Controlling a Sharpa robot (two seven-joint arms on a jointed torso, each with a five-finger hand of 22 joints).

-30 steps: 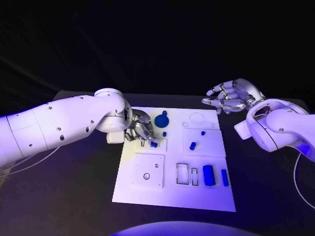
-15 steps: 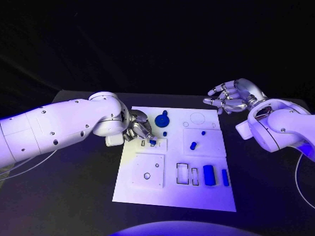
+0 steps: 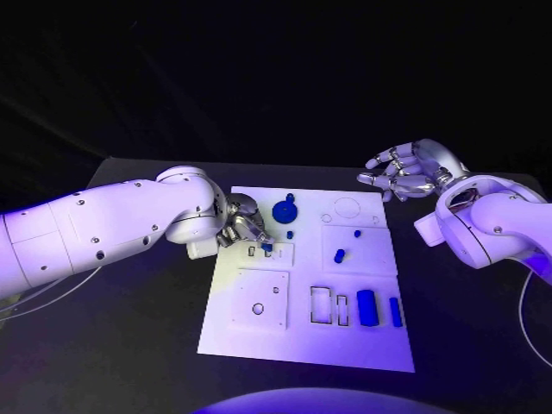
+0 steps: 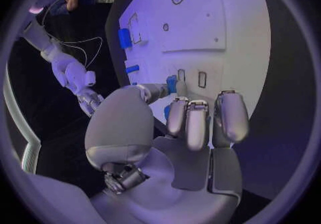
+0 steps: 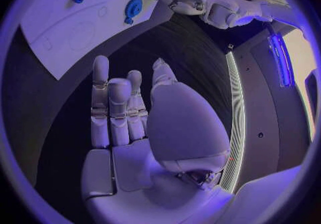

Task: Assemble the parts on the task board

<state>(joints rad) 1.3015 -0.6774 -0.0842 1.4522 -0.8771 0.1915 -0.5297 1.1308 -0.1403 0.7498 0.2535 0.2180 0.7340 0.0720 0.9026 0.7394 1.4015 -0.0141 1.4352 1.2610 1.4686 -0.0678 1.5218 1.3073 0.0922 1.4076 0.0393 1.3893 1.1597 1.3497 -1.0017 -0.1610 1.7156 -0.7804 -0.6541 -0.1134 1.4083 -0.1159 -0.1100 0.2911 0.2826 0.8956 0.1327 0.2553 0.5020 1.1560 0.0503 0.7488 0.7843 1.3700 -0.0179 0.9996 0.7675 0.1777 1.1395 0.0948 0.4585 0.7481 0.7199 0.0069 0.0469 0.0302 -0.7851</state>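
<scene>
While the left hand (image 3: 244, 228) pinches a small blue part (image 3: 267, 247) over the slots at the task board's (image 3: 304, 345) upper left, the right hand (image 3: 407, 170) hovers empty, fingers loosely spread, off the far corner. Judging by loose pieces, a round blue part (image 3: 284, 210) and two bars (image 3: 366, 307), most assembly remains.

A black table (image 3: 127, 345) stands in a dark room, with blackness beyond its far edge. Violet-blue light falls across the tabletop from above.
</scene>
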